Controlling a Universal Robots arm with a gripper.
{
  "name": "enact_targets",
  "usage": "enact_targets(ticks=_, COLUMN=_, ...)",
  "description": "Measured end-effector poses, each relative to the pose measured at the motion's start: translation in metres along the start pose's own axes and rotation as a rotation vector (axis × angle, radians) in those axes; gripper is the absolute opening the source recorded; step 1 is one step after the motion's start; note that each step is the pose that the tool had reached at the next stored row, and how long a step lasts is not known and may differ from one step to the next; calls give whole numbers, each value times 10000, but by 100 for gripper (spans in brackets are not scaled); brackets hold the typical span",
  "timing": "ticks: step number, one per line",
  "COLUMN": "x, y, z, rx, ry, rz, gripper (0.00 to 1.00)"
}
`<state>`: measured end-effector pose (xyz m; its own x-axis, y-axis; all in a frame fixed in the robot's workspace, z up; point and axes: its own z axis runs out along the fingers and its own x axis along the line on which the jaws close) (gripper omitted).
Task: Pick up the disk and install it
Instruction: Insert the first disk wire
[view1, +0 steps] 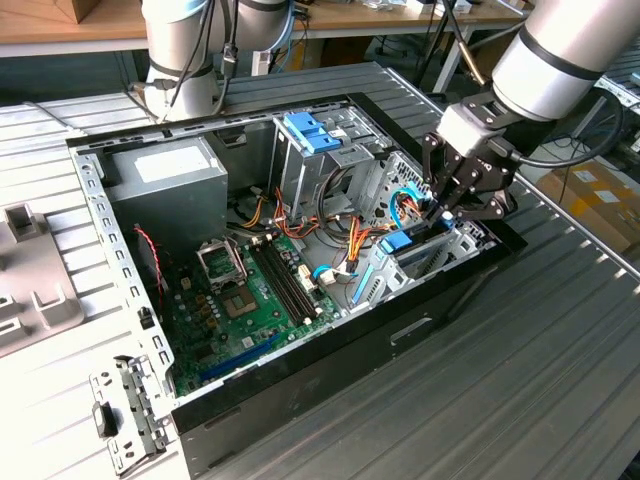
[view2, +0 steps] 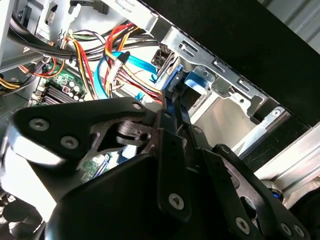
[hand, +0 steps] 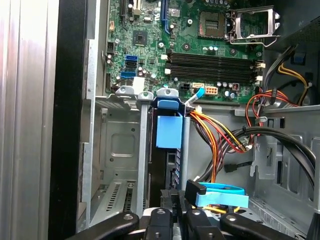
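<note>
In the exterior view an open computer case (view1: 190, 425) lies on a ribbed metal table (view1: 520, 380). Going from the exterior view's left: a grey side panel (view1: 30, 290) lies on the table at about nine o'clock from the case. Inside the case, the grey power-supply box (view1: 165, 190) with its white sticker sits in the far left corner. Beside it, toward the middle, the green motherboard (view1: 245, 300) shows an empty CPU socket (view1: 218, 262) and dark memory slots (view1: 285, 283). Farther along stands a metal drive cage (view1: 320, 165) with a light-blue latch piece (view1: 312, 132) on top, and orange, red and yellow cables (view1: 345, 238) trail below it.

At the exterior view's right end of the case is the drive bay (view1: 440, 250). The disk (view1: 400, 243) sits there on edge, its blue tab showing; in the first wrist view the disk (hand: 169, 132) stands upright between the bay's metal rails, blue tab (hand: 169, 131) toward the motherboard (hand: 200, 55).

The gripper (view1: 447, 212) hangs from the arm (view1: 560, 60) directly over the bay, at roughly one o'clock from the disk in the exterior view. Its jaws are nearly shut; whether they are clamped on the disk, I cannot tell. In the second wrist view the black gripper linkage (view2: 165, 165) reaches toward the blue disk tab (view2: 192, 82).
</note>
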<state>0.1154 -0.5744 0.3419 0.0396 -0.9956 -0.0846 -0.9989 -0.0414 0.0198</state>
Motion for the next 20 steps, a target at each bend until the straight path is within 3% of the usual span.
enact_targets(ticks=3, x=0, y=0, z=-9, rx=0, ry=6, rz=1, gripper=24)
enact_targets(ticks=6, x=-9, y=2, z=-103, rx=1, ry=-26, rz=1, gripper=24)
enact_targets(ticks=7, x=-17, y=2, z=-102, rx=4, ry=-102, rz=-1, gripper=24)
enact_targets(ticks=8, x=-20, y=1, z=-93, rx=7, ry=-184, rz=-3, gripper=16)
enact_targets(ticks=9, x=-20, y=1, z=-78, rx=5, ry=-225, rz=-4, gripper=11)
enact_targets(ticks=11, x=-19, y=1, z=-55, rx=0, ry=-262, rz=-5, gripper=11)
enact_targets(ticks=16, x=-8, y=0, z=-25, rx=-29, ry=-270, rz=-2, gripper=11)
enact_targets(ticks=20, x=-9, y=-16, z=-46, rx=-28, ry=-283, rz=-3, gripper=11)
